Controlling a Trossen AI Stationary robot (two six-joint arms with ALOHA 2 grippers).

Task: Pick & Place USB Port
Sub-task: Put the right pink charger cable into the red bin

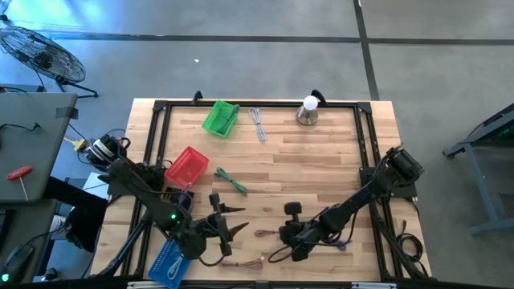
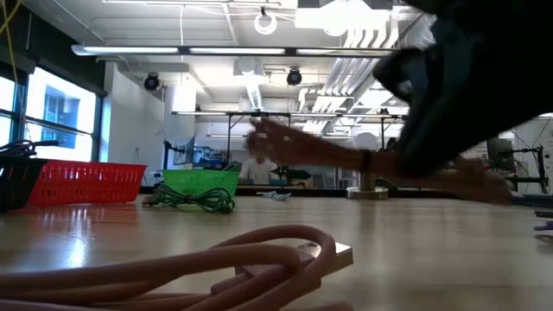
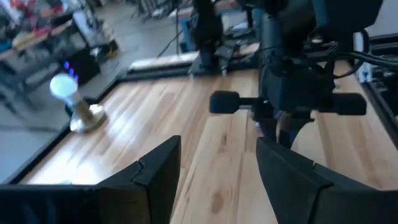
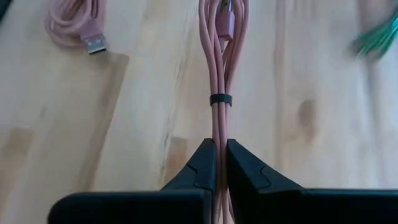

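Observation:
A pink USB cable, bundled with a black tie (image 4: 220,99), runs out from my right gripper (image 4: 221,144), which is shut on it near the table's near middle (image 1: 283,234). In the low view it shows as a blurred pink band (image 2: 346,155) above the tabletop. A second pink coiled cable (image 1: 241,263) lies flat by the near edge, its USB plug (image 4: 94,43) showing. My left gripper (image 1: 237,227) hovers open just left of the held cable, pointing at the right arm (image 3: 292,81). My right gripper pinches the bundled pink cable between its two fingers near the middle of the bundle (image 4: 220,127), several strands together. The fingers lie along the cable, coming from the table's right. The rest of the bundle stretches straight away from the fingers on both sides.
A red basket (image 1: 186,166) and a blue basket (image 1: 167,261) sit on the left, a green basket (image 1: 220,118) at the far edge. A green cable (image 1: 231,181), a grey cable (image 1: 258,124) and a bulb on a stand (image 1: 307,111) lie farther off.

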